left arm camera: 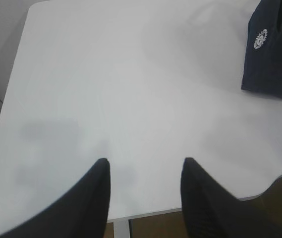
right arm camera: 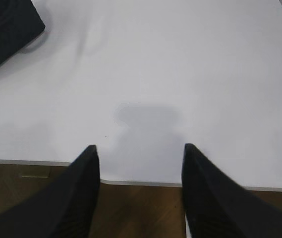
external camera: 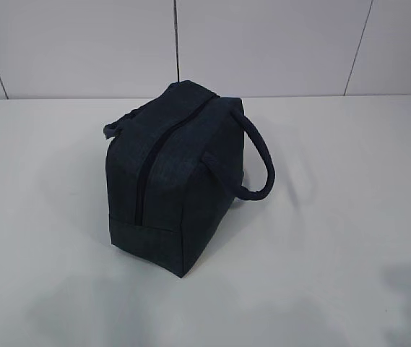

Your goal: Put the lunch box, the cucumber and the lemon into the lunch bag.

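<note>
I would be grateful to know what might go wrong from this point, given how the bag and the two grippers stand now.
1. The lunch bag appears zipped shut along its zipper, so nothing can go in until it is opened; no pull is clearly visible.
2. The soft bag may slide or tip if only one gripper tugs it.
3. The left gripper and right gripper hang open near the table edge, and no food items appear in any view.

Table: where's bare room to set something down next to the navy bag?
The white table is bare on every side of the dark navy fabric lunch bag: broad patches left and right of it out to the table edges, a strip between it and the near edge, a narrower band behind towards the wall. Nowhere crowded; only its loop handle juts right.
</note>
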Controlling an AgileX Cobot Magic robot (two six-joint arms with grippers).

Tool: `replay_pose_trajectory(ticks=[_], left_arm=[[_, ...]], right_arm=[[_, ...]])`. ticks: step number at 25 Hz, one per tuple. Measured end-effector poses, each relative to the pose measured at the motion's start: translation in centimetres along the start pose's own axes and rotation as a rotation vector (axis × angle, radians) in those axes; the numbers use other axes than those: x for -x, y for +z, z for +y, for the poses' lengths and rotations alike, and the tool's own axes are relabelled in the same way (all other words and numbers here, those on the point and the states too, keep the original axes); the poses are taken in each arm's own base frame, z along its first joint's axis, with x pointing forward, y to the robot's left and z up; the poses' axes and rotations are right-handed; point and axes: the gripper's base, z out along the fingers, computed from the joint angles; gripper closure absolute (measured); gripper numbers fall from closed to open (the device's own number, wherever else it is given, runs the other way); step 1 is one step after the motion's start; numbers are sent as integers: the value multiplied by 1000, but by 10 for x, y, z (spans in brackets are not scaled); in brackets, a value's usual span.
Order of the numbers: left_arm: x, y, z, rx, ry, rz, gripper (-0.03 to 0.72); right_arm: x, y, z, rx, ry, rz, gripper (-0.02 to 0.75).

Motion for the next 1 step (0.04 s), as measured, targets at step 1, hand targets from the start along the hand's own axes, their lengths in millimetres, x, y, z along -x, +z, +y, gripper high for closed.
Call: replay_pose_trajectory(ticks=[1], left_arm=[[0, 0, 0, 0, 0, 0, 367]], right_arm=[[0, 0, 0, 0, 0, 0, 336]])
